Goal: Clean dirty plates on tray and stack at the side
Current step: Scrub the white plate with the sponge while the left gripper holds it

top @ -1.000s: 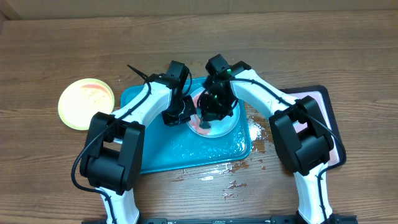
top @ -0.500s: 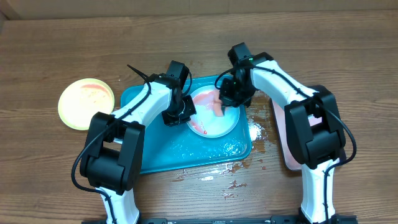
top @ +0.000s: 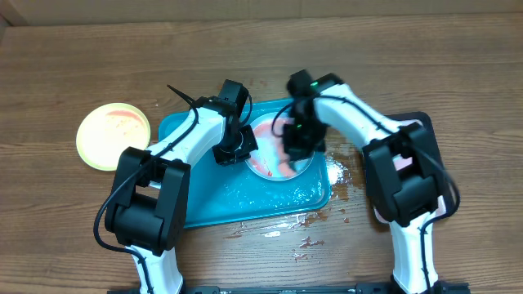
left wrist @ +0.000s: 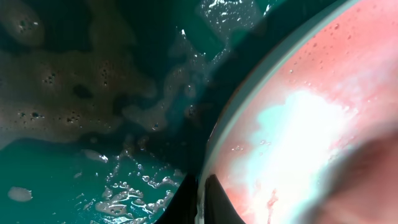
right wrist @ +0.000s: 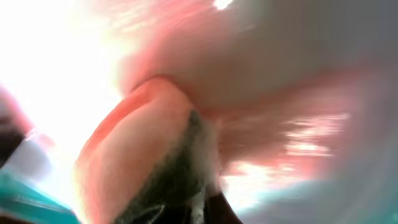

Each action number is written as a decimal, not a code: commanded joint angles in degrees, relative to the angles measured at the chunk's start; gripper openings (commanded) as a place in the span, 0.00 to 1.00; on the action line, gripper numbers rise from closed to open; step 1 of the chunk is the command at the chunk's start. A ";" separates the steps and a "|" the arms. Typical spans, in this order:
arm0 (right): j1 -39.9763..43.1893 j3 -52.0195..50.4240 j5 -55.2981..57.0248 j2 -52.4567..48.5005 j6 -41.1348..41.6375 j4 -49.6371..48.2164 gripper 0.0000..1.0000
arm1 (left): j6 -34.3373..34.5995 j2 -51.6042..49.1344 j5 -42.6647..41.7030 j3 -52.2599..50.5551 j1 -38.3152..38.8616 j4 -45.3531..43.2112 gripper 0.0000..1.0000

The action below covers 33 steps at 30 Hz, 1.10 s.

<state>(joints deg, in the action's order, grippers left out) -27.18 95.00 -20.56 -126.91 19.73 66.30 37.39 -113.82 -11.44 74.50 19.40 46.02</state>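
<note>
Now sponge on plate in tray

— How is the left arm set?

— It reaches forward and inward with the wrist bent down. The left gripper points downward, its dark fingertips pinched together on the rim of the plate.

— And the right arm?

— It arches out from its base and the forearm swings in toward the left claw; parts of it are blurred. The right gripper sits just right of the left claw — near it but apart. It is tipped down, jaws clamped on a sponge.
</note>
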 commanded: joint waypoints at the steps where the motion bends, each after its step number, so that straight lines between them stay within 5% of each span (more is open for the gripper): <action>1: -4.83 -0.94 -6.99 -1.16 1.27 -3.13 0.04 | 0.79 -2.64 1.95 -2.25 -0.35 0.26 0.04; 17: -0.37 -1.68 1.79 -1.16 16.57 -13.11 0.04 | 0.81 -2.64 0.81 -2.25 -0.35 0.79 0.05; 26: 5.66 -1.68 10.75 -1.16 15.65 -9.20 0.04 | 0.79 -2.64 0.83 -2.25 -0.37 0.90 0.04; 33: 5.88 -0.92 11.13 0.63 3.26 -3.21 0.04 | 0.76 -2.64 0.98 -2.23 -0.37 0.28 0.04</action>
<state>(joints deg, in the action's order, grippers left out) -21.56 94.67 -17.52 -126.69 29.69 60.80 37.36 -113.82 -12.45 74.35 19.07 46.02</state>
